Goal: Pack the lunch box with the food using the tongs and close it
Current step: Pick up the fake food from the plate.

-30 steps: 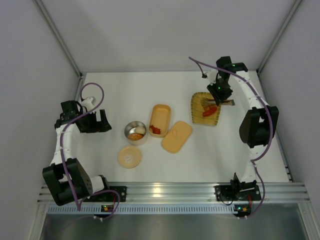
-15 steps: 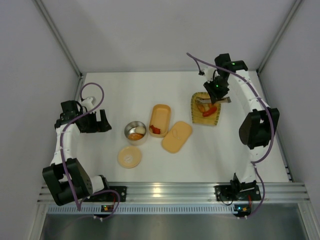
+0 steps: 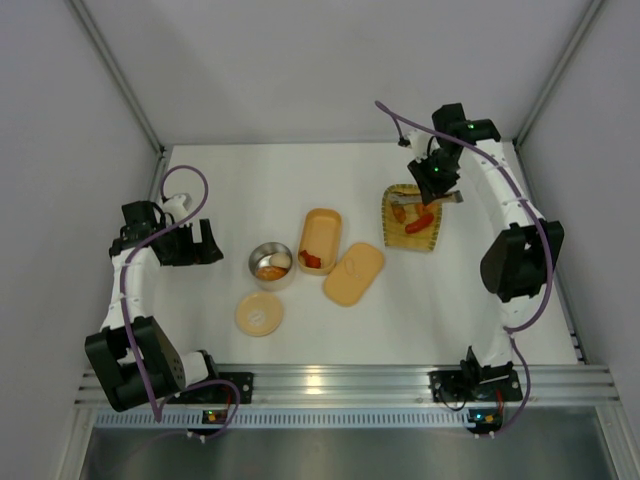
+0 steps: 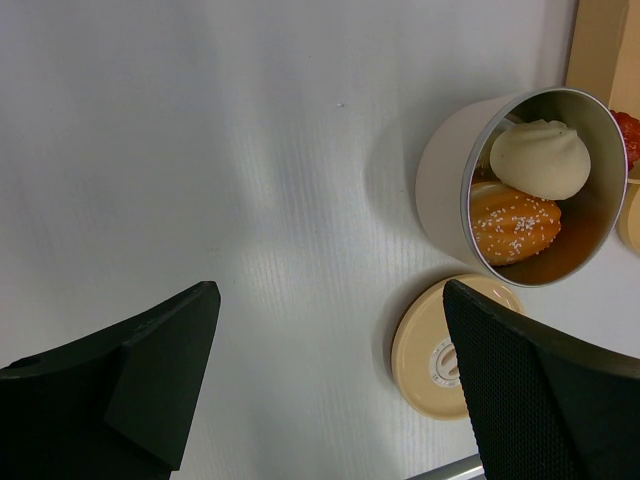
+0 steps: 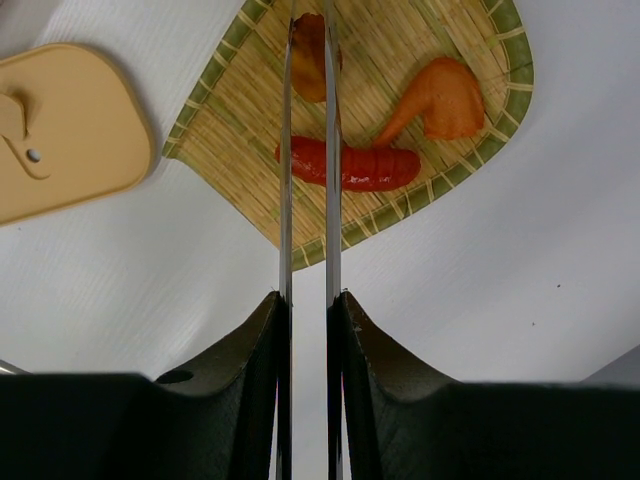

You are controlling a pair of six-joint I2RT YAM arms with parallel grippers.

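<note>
My right gripper [image 5: 308,300] [image 3: 437,178] is shut on the silver tongs [image 5: 286,200], which reach out over the woven tray [image 5: 240,140] [image 3: 412,235]. The tong tips flank an orange-brown piece [image 5: 309,50]; whether it is lifted I cannot tell. A red sausage [image 5: 350,167] and an orange wedge [image 5: 440,100] lie on the tray. The pale-orange lunch box [image 3: 320,232] stands open with red food at its near end, and its lid [image 3: 354,273] lies beside it. The steel tin [image 4: 440,190] [image 3: 271,263] holds a white ball [image 4: 540,158] and an orange piece [image 4: 512,225]. My left gripper [image 4: 330,300] [image 3: 205,243] is open above bare table.
The tin's tan round lid [image 4: 425,350] [image 3: 259,313] lies flat just in front of the tin. The oblong lid [image 5: 60,130] also shows left of the tray. White walls enclose the table on three sides.
My right gripper has drawn a little toward the back of the tray with the tongs. The left arm has not moved.
</note>
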